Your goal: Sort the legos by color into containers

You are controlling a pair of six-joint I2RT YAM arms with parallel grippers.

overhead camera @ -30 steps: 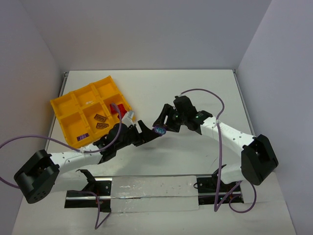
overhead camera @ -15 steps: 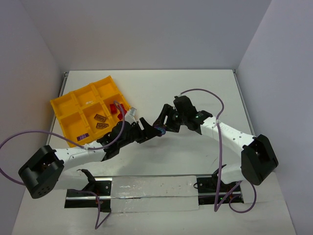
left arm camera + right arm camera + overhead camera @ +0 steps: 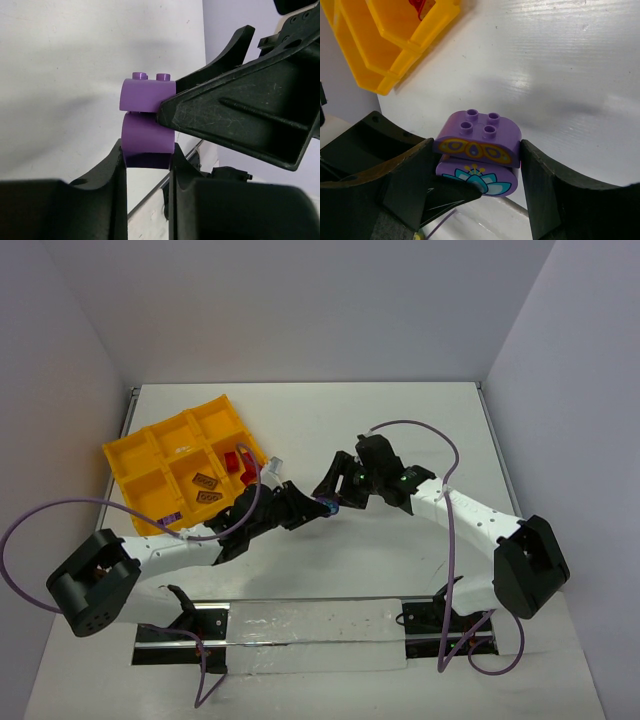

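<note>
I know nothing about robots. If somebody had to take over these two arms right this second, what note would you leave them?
Left hand: shut on the purple lego, on its lower brick.
Right hand: shut on the same lego, held in the air between both. It looks like a handover.
Yellow tray: red legos in one cell, a purple piece in the near cell, brownish pieces in a middle cell.
Done: those look sorted.
Left: one hand lets go, and the other probably carries the purple lego to the purple cell.
</note>
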